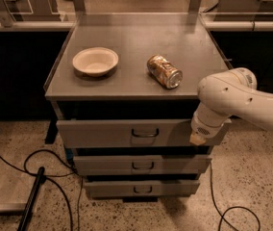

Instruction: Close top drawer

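Note:
The top drawer (112,133) is a wide grey metal front with a small dark loop handle (144,133) at its centre. It stands pulled out a little from under the cabinet top, with a dark gap above it. My white arm reaches in from the right. My gripper (197,137) is at the right end of the drawer front, against or just before it. Its tip shows below the arm's wrist.
A white bowl (95,61) and a can lying on its side (164,71) rest on the grey cabinet top (136,37). Two narrower drawers (141,166) sit below the top one. Black cables (40,162) lie on the speckled floor at left and right.

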Robot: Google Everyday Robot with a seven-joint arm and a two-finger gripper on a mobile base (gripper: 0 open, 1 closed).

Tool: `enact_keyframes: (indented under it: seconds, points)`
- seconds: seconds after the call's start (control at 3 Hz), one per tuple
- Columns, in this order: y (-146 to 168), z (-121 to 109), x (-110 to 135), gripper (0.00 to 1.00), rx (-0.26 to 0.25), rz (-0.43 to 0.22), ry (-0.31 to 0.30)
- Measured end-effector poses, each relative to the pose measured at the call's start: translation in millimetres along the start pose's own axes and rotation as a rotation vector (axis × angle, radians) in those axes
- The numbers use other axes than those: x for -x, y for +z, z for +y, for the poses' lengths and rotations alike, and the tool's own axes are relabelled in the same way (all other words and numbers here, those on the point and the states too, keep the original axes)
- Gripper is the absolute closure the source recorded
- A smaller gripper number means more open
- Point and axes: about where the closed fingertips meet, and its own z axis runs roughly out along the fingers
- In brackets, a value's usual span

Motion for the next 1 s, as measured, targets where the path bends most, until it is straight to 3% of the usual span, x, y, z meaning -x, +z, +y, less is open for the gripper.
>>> enact_keyframes:
  seconds: [0.67,1.0]
  points:
    - [-0.1,-0.9,0.3,0.6,-0.002,0.0,0.0]
    - [0.0,-0.9,0.3,0.35,-0.002,0.0,0.0]
